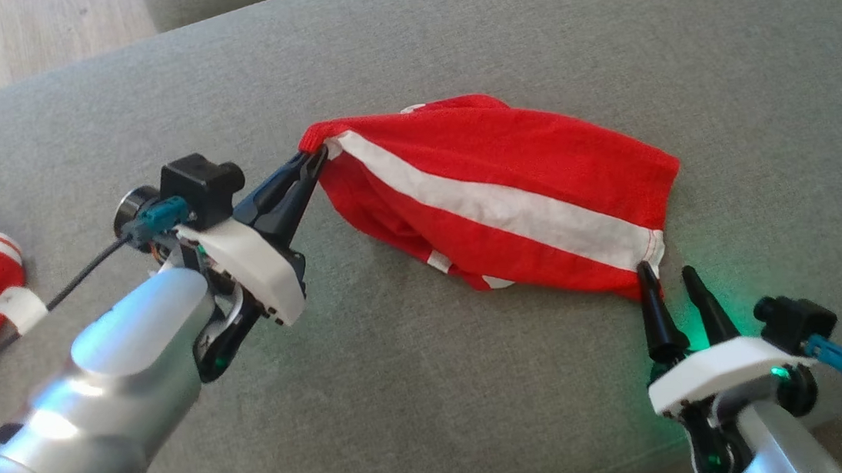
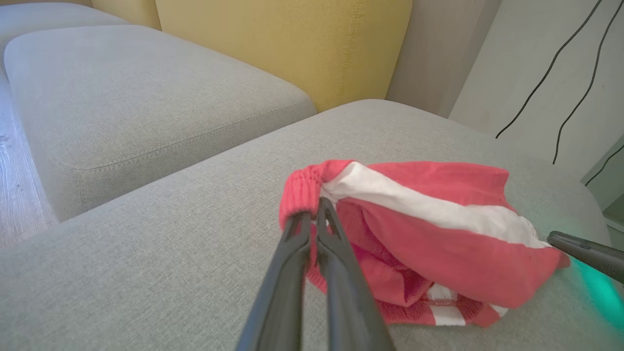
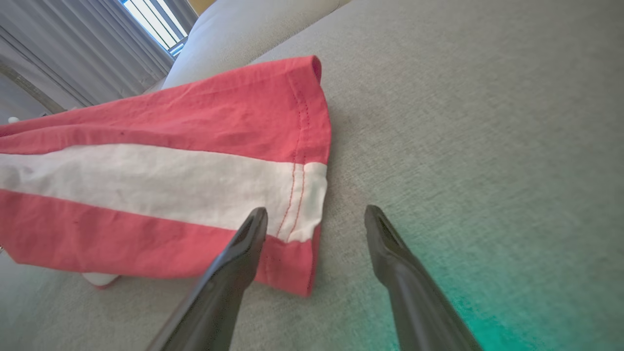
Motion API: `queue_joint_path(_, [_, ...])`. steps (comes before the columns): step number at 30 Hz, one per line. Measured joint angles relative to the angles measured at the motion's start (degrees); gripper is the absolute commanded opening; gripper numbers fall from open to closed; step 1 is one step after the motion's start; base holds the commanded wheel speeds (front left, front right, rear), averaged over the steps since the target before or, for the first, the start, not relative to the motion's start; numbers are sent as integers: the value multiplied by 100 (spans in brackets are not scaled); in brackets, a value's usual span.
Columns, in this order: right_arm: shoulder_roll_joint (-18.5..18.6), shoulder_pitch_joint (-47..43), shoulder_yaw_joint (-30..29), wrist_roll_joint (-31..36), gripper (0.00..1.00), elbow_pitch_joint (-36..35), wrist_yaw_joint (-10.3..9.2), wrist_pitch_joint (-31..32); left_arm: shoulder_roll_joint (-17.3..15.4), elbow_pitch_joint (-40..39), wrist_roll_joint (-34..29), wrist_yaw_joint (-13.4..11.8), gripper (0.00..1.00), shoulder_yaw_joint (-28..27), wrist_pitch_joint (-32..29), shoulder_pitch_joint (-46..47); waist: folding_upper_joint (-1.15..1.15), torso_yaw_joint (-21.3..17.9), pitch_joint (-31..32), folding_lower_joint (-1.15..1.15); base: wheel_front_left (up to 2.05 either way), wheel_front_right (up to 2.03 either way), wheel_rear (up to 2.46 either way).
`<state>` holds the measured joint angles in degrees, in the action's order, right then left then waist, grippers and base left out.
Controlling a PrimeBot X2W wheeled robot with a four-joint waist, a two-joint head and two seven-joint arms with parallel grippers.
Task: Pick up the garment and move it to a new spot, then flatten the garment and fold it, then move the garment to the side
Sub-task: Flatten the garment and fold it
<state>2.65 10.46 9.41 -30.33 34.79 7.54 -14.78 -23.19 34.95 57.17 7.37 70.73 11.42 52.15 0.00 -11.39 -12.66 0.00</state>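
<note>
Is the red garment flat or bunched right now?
Bunched. The red garment is rumpled, with layers doubled underneath; the left gripper, jaws shut, pinches its ribbed end, and the right gripper is open at the hem.

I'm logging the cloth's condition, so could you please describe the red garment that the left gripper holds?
The garment is red cloth with a broad white stripe, a ribbed band at one end and a stitched hem at the other. It lies bunched on the grey cushion. The left gripper is shut on the ribbed end; the open right gripper sits at the hemmed corner.
</note>
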Motion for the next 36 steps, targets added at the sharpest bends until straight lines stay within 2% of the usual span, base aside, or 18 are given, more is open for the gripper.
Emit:
queue_joint_path(6, [13, 470, 343, -721, 100, 563, 0, -15, 8, -4, 78, 22, 0, 102, 25, 99, 0, 88, -29, 0, 0, 0, 0])
queue_joint_path(8, [18, 627, 432, -902, 91, 704, 0, -18, 11, -5, 82, 22, 0, 153, 27, 99, 0, 124, -33, 0, 0, 0, 0])
queue_joint_path(9, [21, 703, 474, -968, 55, 778, 0, -18, 13, -5, 82, 22, 0, 158, 45, 99, 0, 141, -31, 0, 0, 0, 0])
queue_joint_path(10, [22, 766, 500, -1004, 33, 840, 0, -18, 14, -5, 82, 22, 0, 164, 65, 99, 0, 158, -28, 0, 0, 0, 0])
queue_joint_path(11, [22, 808, 516, -1003, 0, 880, 0, -16, 16, -5, 83, 22, 0, 169, 75, 99, 0, 175, -20, 0, 0, 0, 0])
queue_joint_path(15, [18, 815, 520, -960, 0, 954, 0, -8, 21, -2, 140, 22, 0, 205, 86, 97, 0, 222, 67, 0, 0, 0, 0])
queue_joint_path(18, [11, 753, 208, -402, 0, 794, 0, 1, 20, -4, 140, 22, 0, 214, 177, 94, 0, 234, 194, 0, 0, 0, 0])
queue_joint_path(24, [10, 510, -444, 414, 0, -304, 0, 1, -70, -261, 135, 22, 0, 152, 263, 48, 0, 223, 584, -1, 0, 0, 0])
queue_joint_path(28, [58, 495, -700, 826, 0, -1067, 0, 23, -309, -625, 48, 21, 0, -69, 286, 73, 0, 204, 821, -2, 0, 0, 0])
queue_joint_path(32, [350, 894, -828, 865, 0, -1766, 0, 422, -610, -1099, -52, -38, 0, -394, 286, 482, 0, 247, 794, -2, 0, 0, 0])
queue_joint_path(36, [843, 1984, -767, 838, 0, -1969, 0, 842, -781, -1361, -289, -66, 0, -445, 44, 1309, 0, 334, 535, -1, 0, 0, 0])
